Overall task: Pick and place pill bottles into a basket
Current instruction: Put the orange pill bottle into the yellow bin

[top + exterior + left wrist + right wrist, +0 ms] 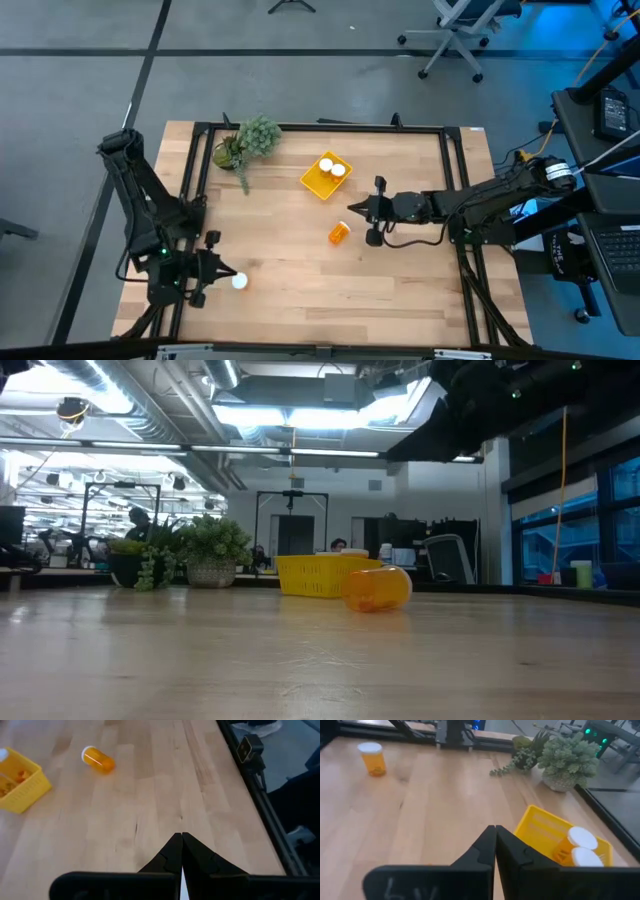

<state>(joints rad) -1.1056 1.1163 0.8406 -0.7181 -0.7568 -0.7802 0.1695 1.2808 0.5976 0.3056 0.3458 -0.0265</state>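
The yellow basket (327, 177) stands at the table's far middle with two white-capped orange pill bottles (576, 845) upright inside it. A third bottle (340, 233) lies on its side on the table, near of the basket; it also shows in the low view (377, 588) and the left wrist view (98, 759). A fourth bottle (239, 282) stands upright on its base at the near left (372, 758). My right gripper (353, 208) hovers shut and empty between the basket and the lying bottle. My left gripper (224, 274) is shut and empty just left of the upright bottle.
A green potted plant (250, 140) lies at the far left of the table, left of the basket. A black frame rail (320, 126) runs round the table's edges. Bare wood lies between the two arms.
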